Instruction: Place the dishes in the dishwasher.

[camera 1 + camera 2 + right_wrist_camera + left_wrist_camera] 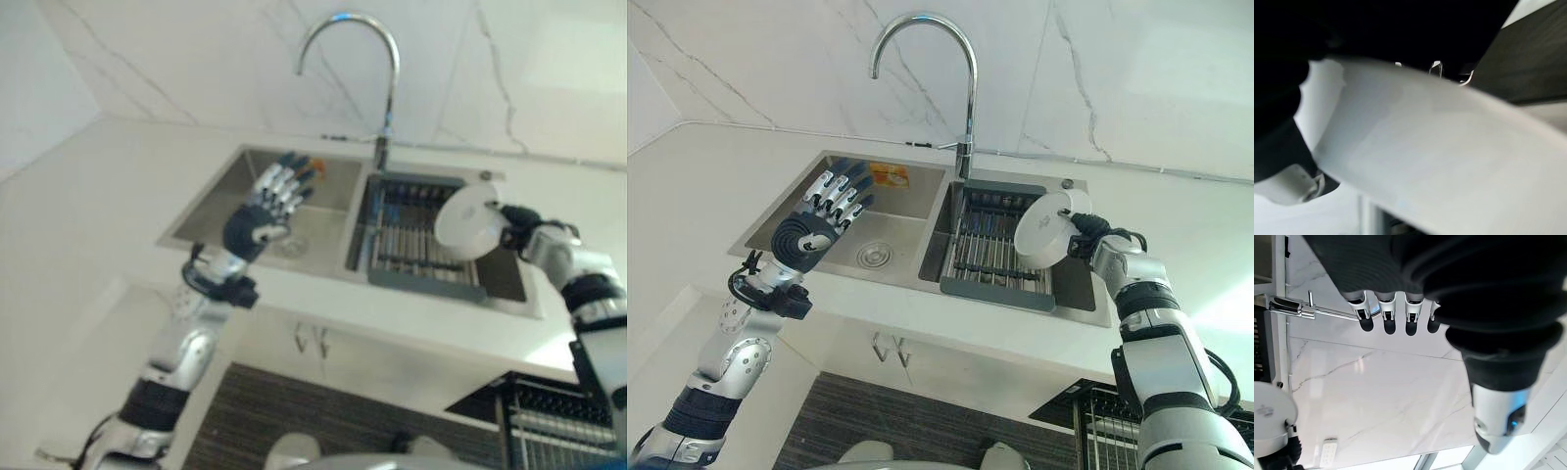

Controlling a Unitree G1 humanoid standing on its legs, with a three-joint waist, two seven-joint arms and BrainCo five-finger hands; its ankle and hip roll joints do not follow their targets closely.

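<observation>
right hand [1085, 235] clamps the white plate [1046, 227] above the sink rack [994, 257] — lift clear, keep it on edge — left hand [823, 211] slack-fingered, empty.

A round white plate [1048, 228] is held up on edge above the right basin of the steel double sink [823, 257], its underside, with a small dark mark near the centre, turned out toward the room. The right hand [1087, 235] grips it at the rim on its right side, so the plate hangs just over the grey dish rack [994, 250] sitting in that basin, apart from the rack's wires. At the lower right, below the counter edge, a dark wire dishwasher rack [1107, 416] stands pulled out, well apart from the plate.
</observation>
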